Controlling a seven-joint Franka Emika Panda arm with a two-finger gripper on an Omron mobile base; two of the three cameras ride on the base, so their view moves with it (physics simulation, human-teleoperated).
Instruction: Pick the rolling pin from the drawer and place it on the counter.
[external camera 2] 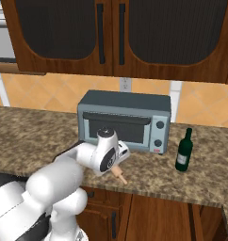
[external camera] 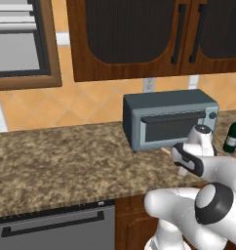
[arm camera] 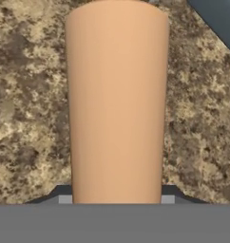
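Home kitchen, granite counter, toaster oven, wood cabinets, dishwasher, tile backsplash

The counter is a long speckled brown-and-tan granite top with a dark front edge. A grey-blue toaster oven stands on it toward the back, against the tiled wall. A dark green bottle stands upright on the counter just to the right of the oven. A light-brown rolling pin is low over the granite in front of the oven, near the front edge; whether it touches the granite cannot be told.

rolling pin – light tan | counter – speckled brown-tan | bottle – dark green
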